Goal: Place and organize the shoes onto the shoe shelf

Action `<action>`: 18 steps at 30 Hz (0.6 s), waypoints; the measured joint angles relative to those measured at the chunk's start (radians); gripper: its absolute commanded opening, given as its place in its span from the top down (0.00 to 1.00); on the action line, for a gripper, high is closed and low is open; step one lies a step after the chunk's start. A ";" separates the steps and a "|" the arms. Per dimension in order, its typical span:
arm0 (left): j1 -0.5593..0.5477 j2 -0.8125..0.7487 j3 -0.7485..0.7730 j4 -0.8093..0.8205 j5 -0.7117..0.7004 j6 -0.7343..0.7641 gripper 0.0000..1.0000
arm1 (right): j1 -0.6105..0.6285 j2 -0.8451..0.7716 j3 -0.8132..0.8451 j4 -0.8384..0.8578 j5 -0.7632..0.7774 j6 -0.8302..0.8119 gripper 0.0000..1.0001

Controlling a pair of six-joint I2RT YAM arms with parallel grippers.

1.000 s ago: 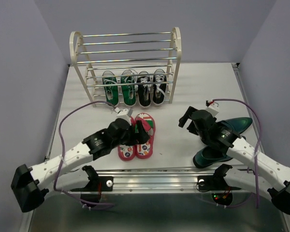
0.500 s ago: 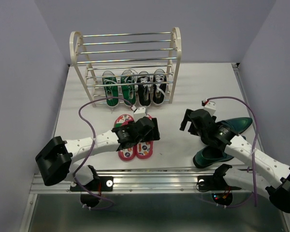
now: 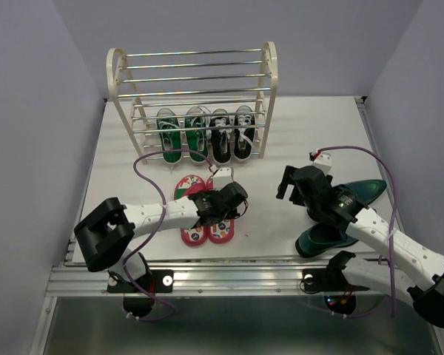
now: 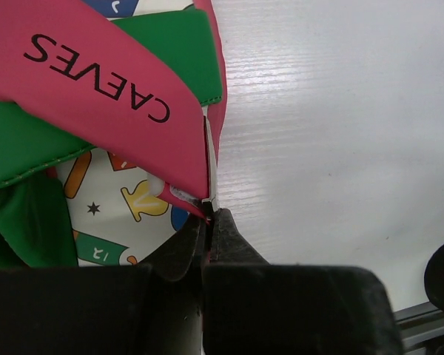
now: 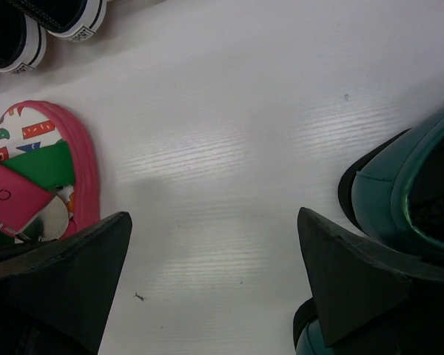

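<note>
Swung in toward the shoe shelf (image 3: 118, 81) over the last second: the left arm's elbow, with the left gripper (image 3: 223, 200) carried a little rightward across the flip-flops (image 3: 194, 232); right arm hardly shifted

One white table (image 3: 311, 133). One shelf at its far side, with cream arched ends and chrome bars in tiers. Eight shoes in all, four pairs:
- Two teal loafers (image 3: 366, 190), on the table in front of the shelf and off to its right. One closer to the shelf, the other farther out toward the arm bases.
- Two green sneakers (image 3: 170, 140) and two black sneakers (image 3: 220, 140), side by side on the shelf's lowest tier, green left and black right.
- Two flip-flops, flat on the table just in front of the shelf's middle, lying side by side.

Two grippers:
- Left: jaws pressed together, clamped on the pink strap of the flip-flop on the loafer side, where the strap meets the sole's rim. Strap lettered CAEVES in the left wrist view.
- Right gripper (image 3: 292, 181): fingers spread wide, holding nothing, touching nothing. Hanging over bare table in front of the shelf's right end, between flip-flops and loafers
</note>
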 measured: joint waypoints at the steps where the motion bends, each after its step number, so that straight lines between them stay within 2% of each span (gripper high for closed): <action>1: -0.002 0.000 0.001 -0.003 -0.003 -0.003 1.00 | 0.000 -0.003 0.000 0.000 0.000 0.000 0.00; 9: -0.034 -0.054 0.047 -0.099 -0.062 0.016 1.00 | 0.000 -0.037 0.000 0.000 0.015 -0.003 0.00; 18: -0.043 -0.294 0.175 -0.113 -0.205 0.198 1.00 | -0.008 -0.081 0.000 0.000 0.044 -0.022 0.00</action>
